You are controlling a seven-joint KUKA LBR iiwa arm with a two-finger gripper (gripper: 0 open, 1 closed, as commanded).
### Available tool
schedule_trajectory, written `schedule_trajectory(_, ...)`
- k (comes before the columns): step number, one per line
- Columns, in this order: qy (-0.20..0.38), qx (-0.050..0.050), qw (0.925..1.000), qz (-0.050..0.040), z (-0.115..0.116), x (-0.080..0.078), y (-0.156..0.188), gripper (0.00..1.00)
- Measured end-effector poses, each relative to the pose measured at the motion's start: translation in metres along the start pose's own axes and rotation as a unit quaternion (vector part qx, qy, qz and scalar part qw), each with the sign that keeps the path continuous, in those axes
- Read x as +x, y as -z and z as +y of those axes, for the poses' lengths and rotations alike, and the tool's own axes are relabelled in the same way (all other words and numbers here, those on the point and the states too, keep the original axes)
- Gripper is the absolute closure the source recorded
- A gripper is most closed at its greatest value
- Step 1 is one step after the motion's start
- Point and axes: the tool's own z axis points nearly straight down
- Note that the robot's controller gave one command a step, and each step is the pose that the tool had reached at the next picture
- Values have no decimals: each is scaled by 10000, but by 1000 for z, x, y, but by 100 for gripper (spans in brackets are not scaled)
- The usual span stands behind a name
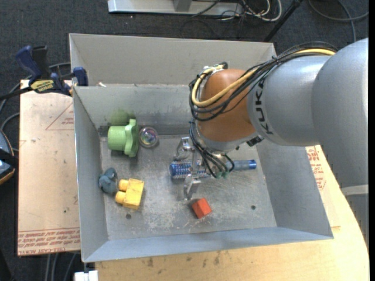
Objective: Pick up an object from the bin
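My gripper [189, 168] hangs under the arm's orange cover, low over the middle of the bin floor, and is open. One fingertip [186, 148] stands on the far side and the other [191, 187] on the near side of a blue bristly brush-like thing [177, 170]. Its blue handle [249, 164] sticks out to the right. A small red block [201, 208] lies just in front of the near fingertip, apart from it.
A green plastic piece [123, 137] and a small clear ball [148, 137] lie at the back left. A grey-blue lump [107, 181] and a yellow block [130, 192] lie at the front left. The arm covers the bin's back right.
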Motion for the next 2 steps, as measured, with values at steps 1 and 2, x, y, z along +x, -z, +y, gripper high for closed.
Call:
schedule_trajectory(1, 0, -4, 10000, -26, 1, -1, 4, 100)
schedule_trajectory(2, -96, -5, 9999, -69, -1, -3, 175, 100)
